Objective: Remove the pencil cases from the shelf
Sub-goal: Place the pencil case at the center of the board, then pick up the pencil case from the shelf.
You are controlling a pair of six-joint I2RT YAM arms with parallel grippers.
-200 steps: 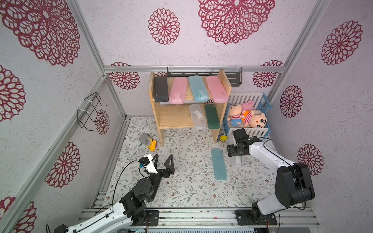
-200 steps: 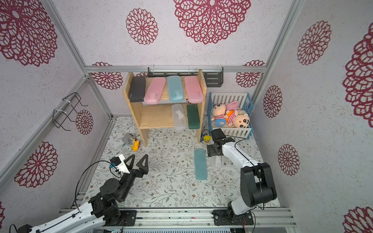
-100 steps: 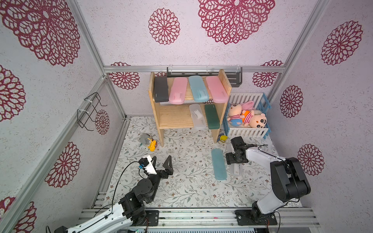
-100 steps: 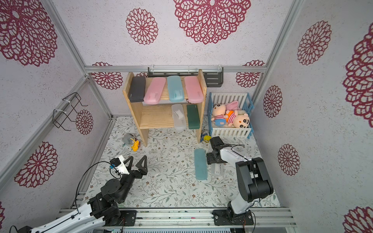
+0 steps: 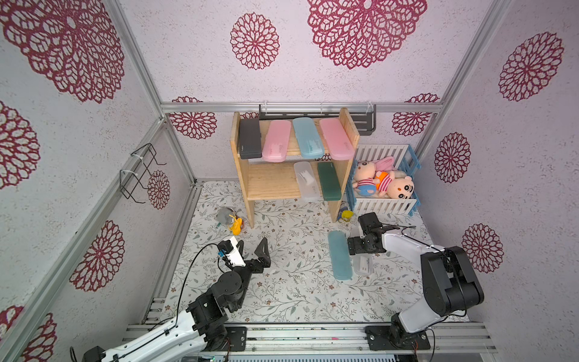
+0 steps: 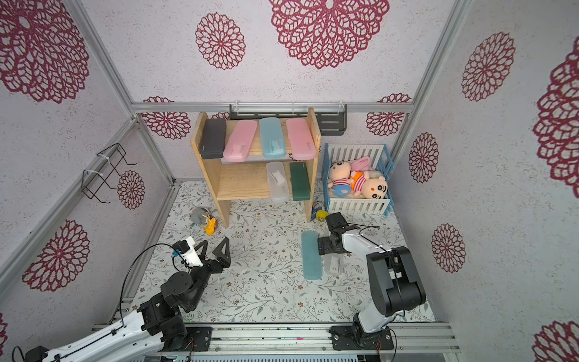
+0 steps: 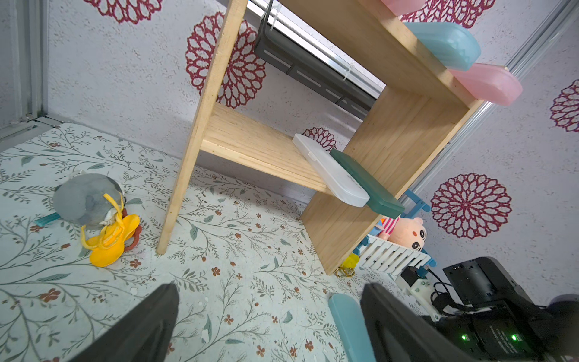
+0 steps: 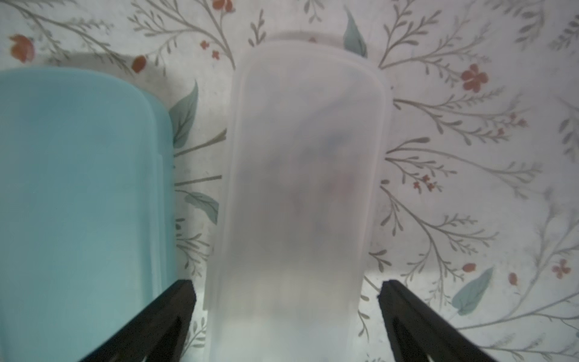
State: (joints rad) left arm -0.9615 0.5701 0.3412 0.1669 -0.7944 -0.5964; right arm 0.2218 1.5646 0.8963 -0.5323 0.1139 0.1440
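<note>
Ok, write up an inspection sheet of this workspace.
Surface: floral mat, flat.
Job's things: shelf holds black pencil case, pink case, blue case, second pink case on top; clear case, green case below. On the mat, teal case and frosted case lie side by side, apart.
Clutter: grey plush toy with yellow piece; yellow trinket by the shelf foot.
Grippers: left gripper open, empty; right gripper open, jaws either side of the frosted case, not touching.
Cables: left arm cable, right arm cable, clear of the cases.
Surroundings: crib holding dolls, wall rack, wire holder.
</note>
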